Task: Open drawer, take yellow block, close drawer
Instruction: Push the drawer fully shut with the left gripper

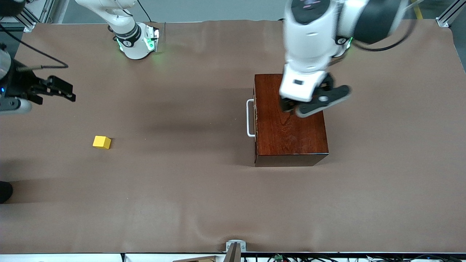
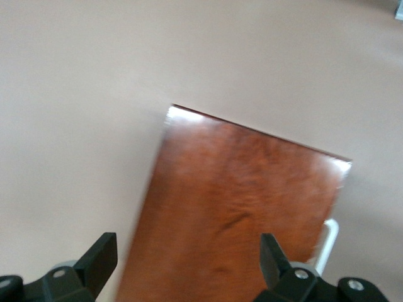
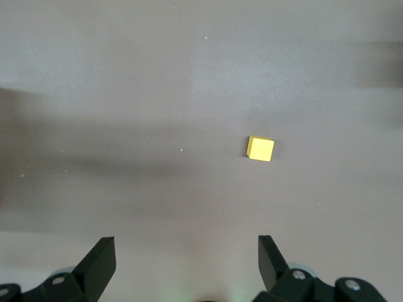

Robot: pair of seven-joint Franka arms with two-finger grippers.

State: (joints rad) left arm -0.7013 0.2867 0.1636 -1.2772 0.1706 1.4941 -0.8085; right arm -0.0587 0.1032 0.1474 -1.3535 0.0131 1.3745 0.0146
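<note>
the yellow block (image 1: 101, 142) sits out on the brown table cover (image 1: 189, 203), down at the right arm's end of the table, all on its own with nothing touching it. in the right wrist view the same cube (image 3: 261, 148) lies flat on the cover, well clear of the two dark fingertips (image 3: 101, 261) that frame the shot. the drawer (image 1: 256, 118) is pushed in flush with the wooden box (image 1: 289, 134), no pale interior showing, and its white u-shaped handle (image 1: 250, 118) sticks out from the face that looks toward the right arm's end. the box itself stands toward the left arm's end, well apart from the block, glossy reddish-brown top facing up.

the left gripper (image 1: 309, 105) hangs over the top of the box, over the part farther from the front camera, and it looks a bit smeared. its jaws stand wide apart with nothing between them; the left wrist view shows the box lid (image 2: 245, 207) below and the handle (image 2: 327, 245) peeking out at one edge. the fingertips (image 2: 274, 258) don't touch the wood.

the right gripper (image 1: 60, 91) is up in the air over bare cover at the right arm's end, off to the side of the block, claw released and empty, moving.
</note>
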